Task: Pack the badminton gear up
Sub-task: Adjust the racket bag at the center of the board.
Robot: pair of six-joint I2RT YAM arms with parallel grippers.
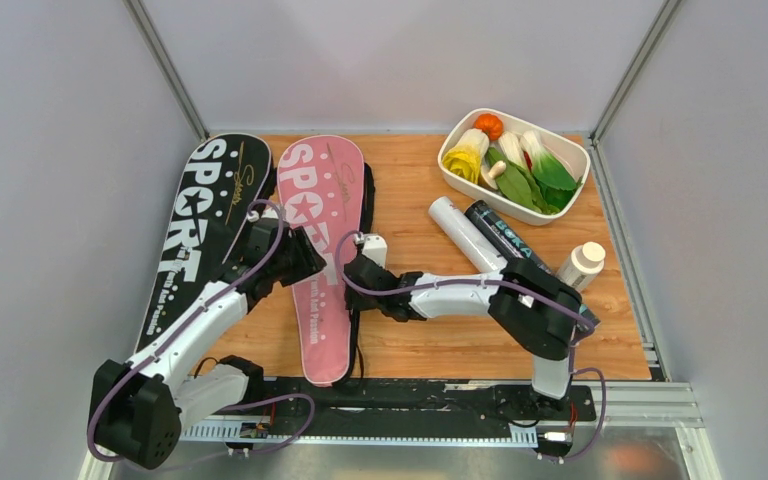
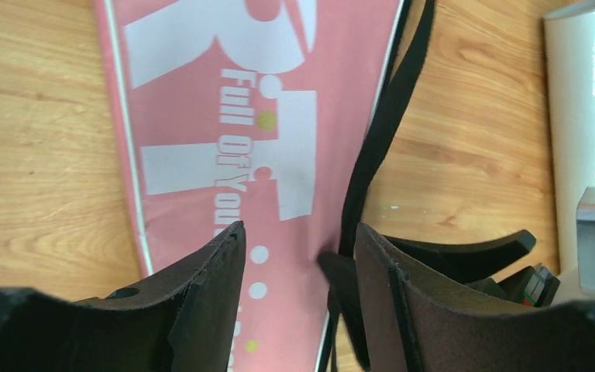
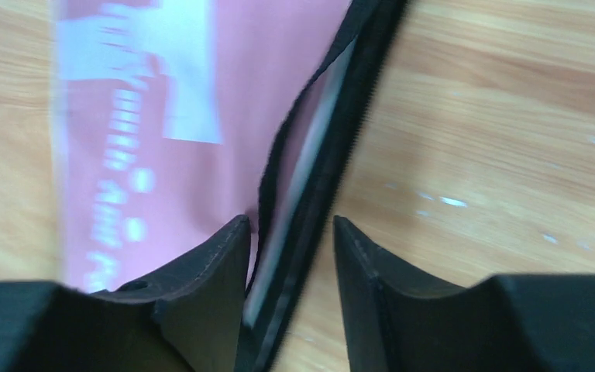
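Note:
The pink "SPORT" cover [image 1: 320, 225] lies flat mid-table, and a black "SPORT" cover [image 1: 198, 225] lies to its left. My left gripper [image 1: 305, 258] hovers low over the pink cover [image 2: 225, 155], open, with nothing between its fingers; the cover's loose black strap runs by the right finger. My right gripper [image 1: 362, 272] is at the cover's right side, open. Its fingers straddle the black strap, which lies loose along the pink cover's side. A white tube [image 1: 463, 233] and a black tube [image 1: 505, 235] lie to the right. No rackets or shuttlecocks show.
A white bowl [image 1: 570, 150] of toy vegetables stands at the back right. A small white bottle [image 1: 581, 264] stands near the right edge, beside the tubes. Grey walls close in the table on the left, back and right.

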